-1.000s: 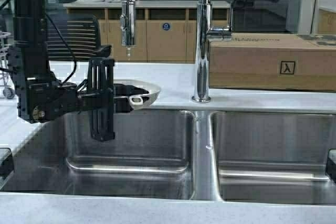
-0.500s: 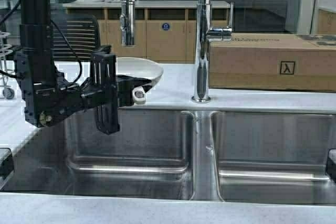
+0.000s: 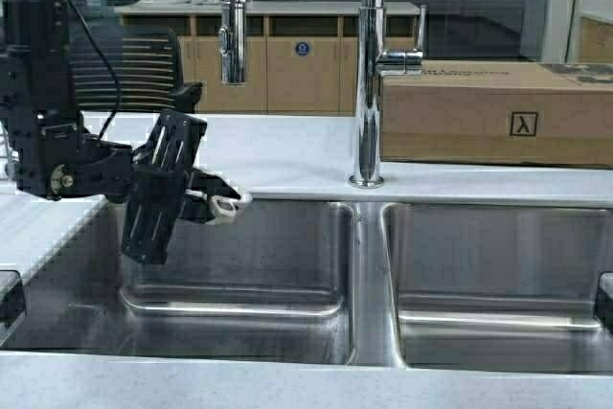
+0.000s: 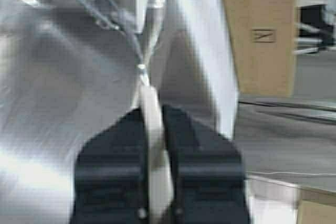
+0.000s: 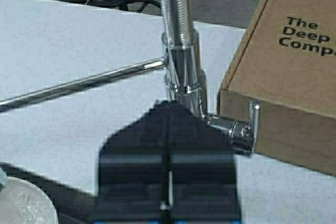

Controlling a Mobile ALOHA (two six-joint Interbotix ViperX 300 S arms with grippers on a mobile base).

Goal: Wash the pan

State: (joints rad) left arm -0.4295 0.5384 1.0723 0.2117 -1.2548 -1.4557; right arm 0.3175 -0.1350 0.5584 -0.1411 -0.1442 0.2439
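Note:
My left gripper point(image 3: 213, 198) is shut on the stubby cream handle of the pan point(image 3: 228, 205) and holds it over the back left of the left sink basin point(image 3: 239, 265). In the high view only the handle's end with its hole shows; the pan's body is hidden behind the gripper. In the left wrist view the handle point(image 4: 151, 124) sits between the fingers point(image 4: 118, 161) and the pan stands edge-on, its thin rim point(image 4: 156, 3) running away from the gripper. My right gripper point(image 5: 169, 106) is shut and empty, high above the counter by the faucet column point(image 5: 181, 51); it is out of the high view.
A tall chrome faucet point(image 3: 369, 64) stands behind the divider, its spray head point(image 3: 233, 35) hanging over the left basin and its lever point(image 3: 400, 61) pointing right. A cardboard box point(image 3: 498, 112) lies on the counter behind the right basin point(image 3: 498, 265).
My left gripper has come down and rolled, taking the pan from level under the spray head to edge-on over the left basin. My right gripper has left the high view.

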